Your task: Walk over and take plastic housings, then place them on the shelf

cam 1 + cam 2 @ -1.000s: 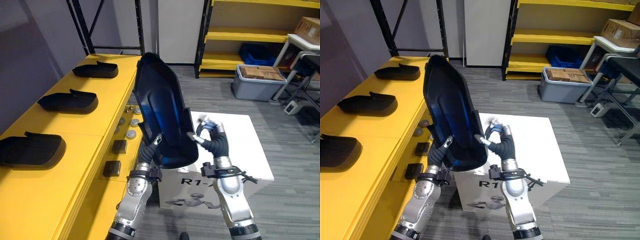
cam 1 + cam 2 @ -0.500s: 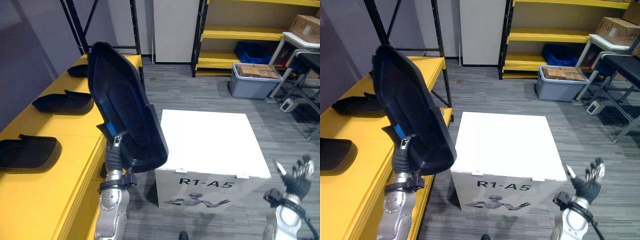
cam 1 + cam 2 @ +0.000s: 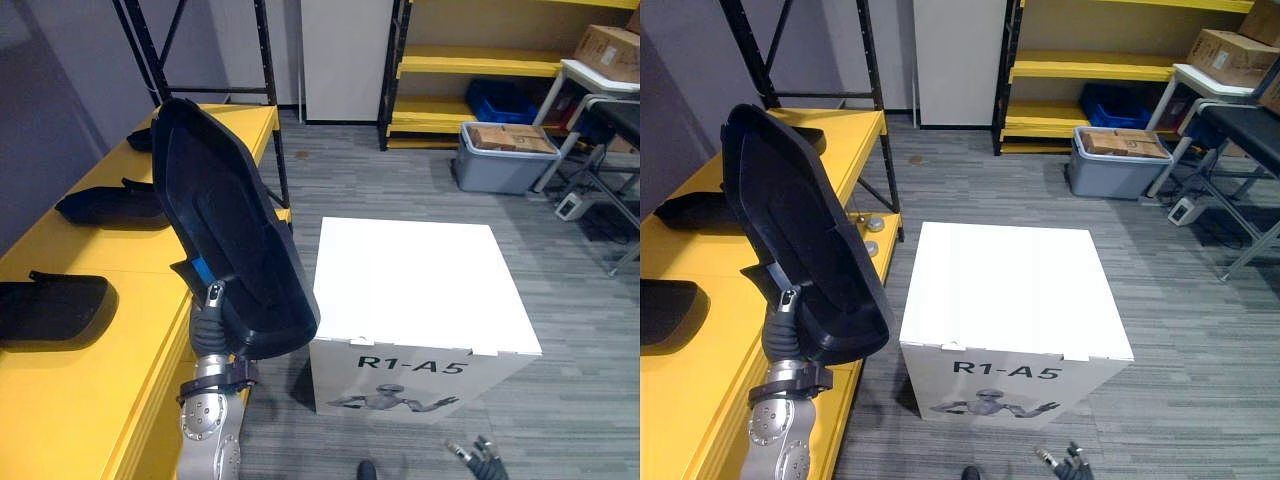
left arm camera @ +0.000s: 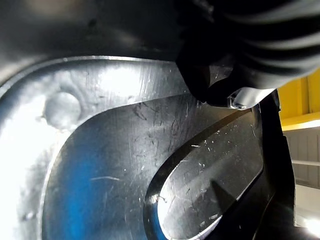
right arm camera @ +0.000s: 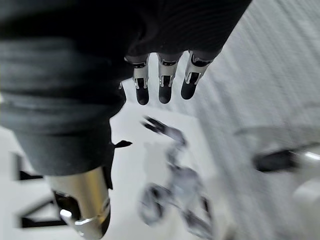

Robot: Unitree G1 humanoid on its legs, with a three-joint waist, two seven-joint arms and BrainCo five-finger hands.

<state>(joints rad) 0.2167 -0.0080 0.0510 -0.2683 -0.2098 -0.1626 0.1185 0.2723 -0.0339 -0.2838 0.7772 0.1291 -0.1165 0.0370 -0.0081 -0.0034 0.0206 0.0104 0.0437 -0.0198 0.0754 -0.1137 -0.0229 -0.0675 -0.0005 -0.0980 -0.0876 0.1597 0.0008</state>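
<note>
A large black plastic housing (image 3: 228, 240) stands upright, hollow side toward me, over the edge of the yellow shelf top (image 3: 100, 380). My left hand (image 3: 211, 322) grips its lower end from below; the left wrist view shows the scratched inner wall of the housing (image 4: 115, 170) right past the hand. Low by the floor on the right hangs my right hand (image 3: 479, 457), away from the housing, its fingers (image 5: 161, 82) straight and holding nothing. Three more black housings lie on the yellow top: a near one (image 3: 52, 310), a middle one (image 3: 105, 205) and a far one (image 3: 140, 140).
A white carton (image 3: 415, 285) stands on the grey floor just right of the yellow shelf. Behind it are a grey bin (image 3: 505, 160) with a cardboard box, yellow racking (image 3: 480, 65) and a black rack post (image 3: 268, 100).
My right hand has come off the housing and dropped down to the right. The left hand alone now carries the housing, which has swung left toward the yellow shelf. The view has shifted.
</note>
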